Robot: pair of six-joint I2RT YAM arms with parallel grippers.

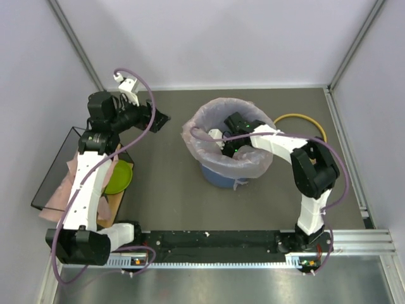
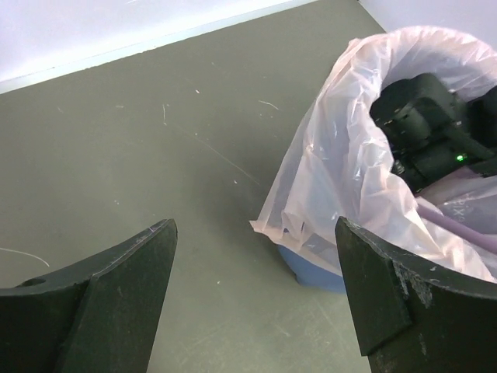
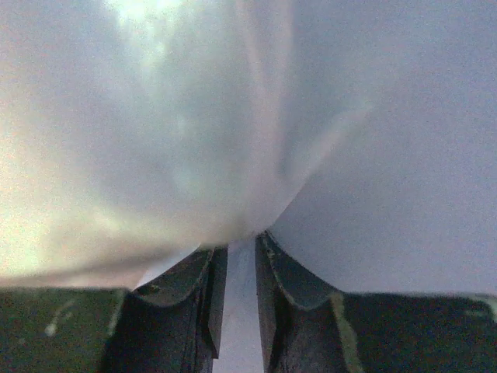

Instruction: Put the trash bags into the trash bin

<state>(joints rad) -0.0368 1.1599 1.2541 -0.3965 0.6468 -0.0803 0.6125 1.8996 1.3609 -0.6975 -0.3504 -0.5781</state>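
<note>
Asking first, Obs. 1: which way does the trash bag [image 1: 204,136] lie from the right fingers [image 3: 186,303]?

Obs. 2: All around them. The right arm reaches down into the blue trash bin [image 1: 218,176]. The bag lines it, mouth folded out over the rim. Wrist view: fingers nearly together, film creasing into the slit between them, so it reads as a pinch on the bag wall. The bin's axis is upright, so any push goes straight down.

Obs. 1: Left arm?

Obs. 2: The left fingers [image 2: 124,295] are wide apart, holding nothing, above the worktop [image 1: 171,202]. They sit well apart from the bin on its left, pointed at it. The right arm is plainly nearer.

Obs. 1: Surroundings?

Obs. 2: More pink bags [image 1: 60,190] are heaped in a wire tray [image 1: 53,166] far left, beside a green bowl [image 1: 119,177]. A yellow ring [image 1: 310,120] lies to the right of the bin. Nothing stands between the left fingers and the bin, but the right arm itself fills the mouth.
</note>
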